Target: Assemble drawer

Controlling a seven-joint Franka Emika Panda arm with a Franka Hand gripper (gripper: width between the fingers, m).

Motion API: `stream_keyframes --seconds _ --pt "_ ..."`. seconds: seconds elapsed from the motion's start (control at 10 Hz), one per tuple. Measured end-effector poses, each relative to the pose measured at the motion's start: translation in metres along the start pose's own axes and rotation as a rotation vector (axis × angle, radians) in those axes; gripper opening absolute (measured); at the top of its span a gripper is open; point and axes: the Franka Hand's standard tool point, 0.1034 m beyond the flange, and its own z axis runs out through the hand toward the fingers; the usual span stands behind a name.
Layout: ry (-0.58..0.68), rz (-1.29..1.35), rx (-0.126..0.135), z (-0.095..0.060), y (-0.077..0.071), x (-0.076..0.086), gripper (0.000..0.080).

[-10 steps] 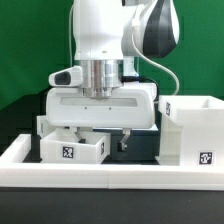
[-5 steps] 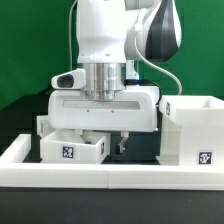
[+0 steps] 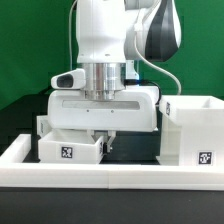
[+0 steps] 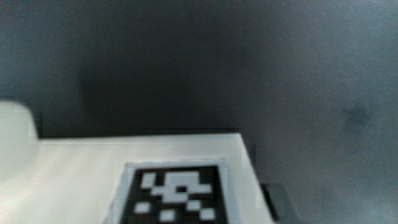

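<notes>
A small white tray box [image 3: 68, 150] with a black-and-white tag on its front stands at the exterior view's left, behind the low border wall. My gripper [image 3: 103, 142] hangs straight down over the tray's right wall, its fingers drawn together on that wall. One dark finger [image 3: 108, 143] shows just outside the wall; the other is hidden inside the tray. The tall white casing [image 3: 193, 130] stands at the exterior view's right, open on top, apart from the gripper. The wrist view is blurred and shows a white tagged surface of the tray [image 4: 178, 195] close up over the dark table.
The long low white border wall [image 3: 100, 182] runs along the front. A second white box part [image 3: 43, 124] peeks out behind the tray at the left. A dark gap of table [image 3: 135, 150] lies between the tray and the casing. A green backdrop stands behind.
The finger that stood out to the right of the tray has moved left against the tray's right wall, so the gripper has closed. The arm and the casing have stayed in place.
</notes>
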Motion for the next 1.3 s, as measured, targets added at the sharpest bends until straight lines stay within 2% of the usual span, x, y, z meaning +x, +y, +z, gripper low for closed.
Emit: stream_keyframes --seconds 0.5,0.8,1.0,1.3 --pt "0.002 -0.011 0.000 -0.001 -0.001 0.001 0.0040" --pt "0.006 -0.221 0.006 -0.027 -0.014 0.004 0.0041" --pt "-0.014 -0.227 0.019 -0.034 -0.017 0.006 0.0041" --pt "-0.018 -0.285 0.018 -0.031 -0.015 0.005 0.0041"
